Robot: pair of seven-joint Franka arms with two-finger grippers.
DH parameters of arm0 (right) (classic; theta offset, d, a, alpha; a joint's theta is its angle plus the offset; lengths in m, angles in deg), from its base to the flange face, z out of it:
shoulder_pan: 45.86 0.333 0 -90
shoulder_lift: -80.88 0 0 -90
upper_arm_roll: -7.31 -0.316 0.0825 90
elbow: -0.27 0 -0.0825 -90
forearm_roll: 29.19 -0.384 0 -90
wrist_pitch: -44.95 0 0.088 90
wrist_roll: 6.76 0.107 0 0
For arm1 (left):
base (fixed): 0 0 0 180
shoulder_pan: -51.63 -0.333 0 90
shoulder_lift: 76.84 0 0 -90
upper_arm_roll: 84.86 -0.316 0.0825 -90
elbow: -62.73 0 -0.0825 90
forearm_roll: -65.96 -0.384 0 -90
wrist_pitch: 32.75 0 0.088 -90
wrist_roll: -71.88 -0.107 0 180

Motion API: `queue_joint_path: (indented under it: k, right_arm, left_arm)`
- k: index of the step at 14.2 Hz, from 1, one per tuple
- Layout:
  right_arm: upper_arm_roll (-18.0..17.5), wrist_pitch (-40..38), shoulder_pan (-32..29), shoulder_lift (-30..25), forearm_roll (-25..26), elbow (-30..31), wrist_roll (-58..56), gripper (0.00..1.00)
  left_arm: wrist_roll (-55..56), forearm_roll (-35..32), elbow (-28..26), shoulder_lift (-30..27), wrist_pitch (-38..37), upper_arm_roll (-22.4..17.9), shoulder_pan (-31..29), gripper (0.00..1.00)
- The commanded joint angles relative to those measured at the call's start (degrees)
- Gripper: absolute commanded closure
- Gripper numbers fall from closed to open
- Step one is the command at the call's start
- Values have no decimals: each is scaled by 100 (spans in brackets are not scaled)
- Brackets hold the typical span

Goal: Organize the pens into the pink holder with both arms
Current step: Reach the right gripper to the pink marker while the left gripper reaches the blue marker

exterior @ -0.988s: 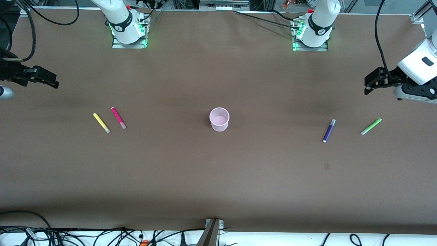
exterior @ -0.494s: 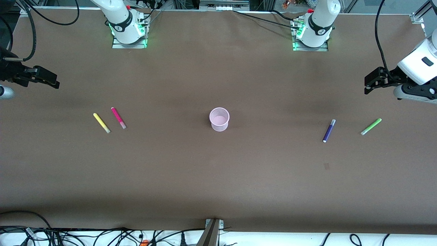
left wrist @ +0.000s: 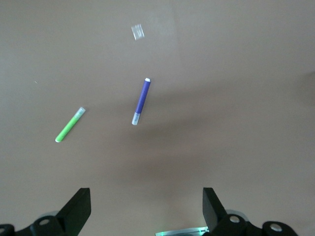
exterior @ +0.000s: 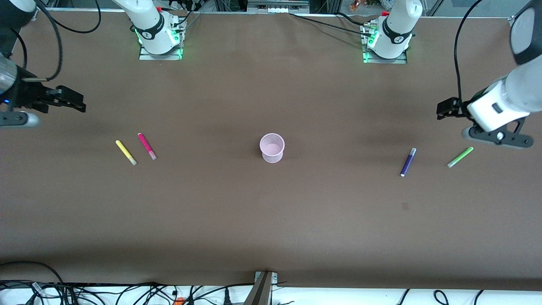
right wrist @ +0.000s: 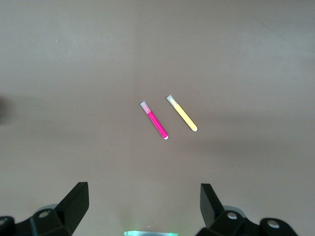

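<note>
The pink holder (exterior: 272, 148) stands upright at the table's middle. The yellow pen (exterior: 125, 152) and magenta pen (exterior: 147, 146) lie side by side toward the right arm's end; both show in the right wrist view, yellow pen (right wrist: 182, 113), magenta pen (right wrist: 154, 120). The purple pen (exterior: 408, 162) and light green pen (exterior: 460, 157) lie toward the left arm's end and show in the left wrist view, purple pen (left wrist: 141, 101), green pen (left wrist: 69, 125). My right gripper (exterior: 76, 103) is open and empty in the air (right wrist: 143, 206). My left gripper (exterior: 444, 109) is open and empty in the air (left wrist: 146, 209).
The table is covered in brown paper (exterior: 271, 220). The arm bases (exterior: 159, 38) (exterior: 387, 40) stand along the farthest edge. A small pale mark (exterior: 405, 206) lies on the paper nearer the front camera than the purple pen. Cables (exterior: 127, 292) hang past the nearest edge.
Both arms have swung inward toward the table's middle. The right gripper has moved closer to the yellow and magenta pens, the left gripper closer to the purple and green pens. The pens and holder have not moved.
</note>
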Motion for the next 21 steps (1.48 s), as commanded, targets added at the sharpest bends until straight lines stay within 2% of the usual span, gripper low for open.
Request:
queue_joint_path:
  k: [1,5,10,13,15,16,17,18,20,21]
  right_arm:
    - [-34,620,8,-176,-46,874,-759,0]
    - [-60,2043,8,-475,-55,2526,-2157,0]
    - [-122,3283,17,-484,-11,3846,-3223,0]
    - [-218,3916,17,-458,42,4330,-3232,0]
    - [-219,4338,17,-345,60,4507,-3241,2]
    - [-219,4444,17,-257,68,4516,-3249,11]
    - [-210,4515,9,-169,69,4516,-3354,28]
    - [-184,4620,8,-107,69,4525,-3459,31]
    - [-175,4936,8,103,69,4525,-3478,31]
    - [-166,5103,8,209,69,4542,-3487,31]
  left_arm:
    - [-355,-123,-41,522,-2,-38,-172,0]
    - [-787,-105,-725,962,1366,-20,-217,0]
    - [-935,-166,-2447,963,3957,15,28,0]
    - [-1366,-886,-3240,1146,5698,15,3,0]
    - [-1480,-905,-3320,1384,6106,6,-94,0]
    - [-1507,-905,-3321,1489,6229,15,-155,0]
    - [-1508,-905,-3321,1595,6396,15,-199,0]
    - [-1516,-905,-3312,1709,6528,6,-200,0]
    - [-1516,-905,-3285,1780,6635,6,-209,0]
    - [-1516,-905,-3294,1772,6635,6,-217,21]
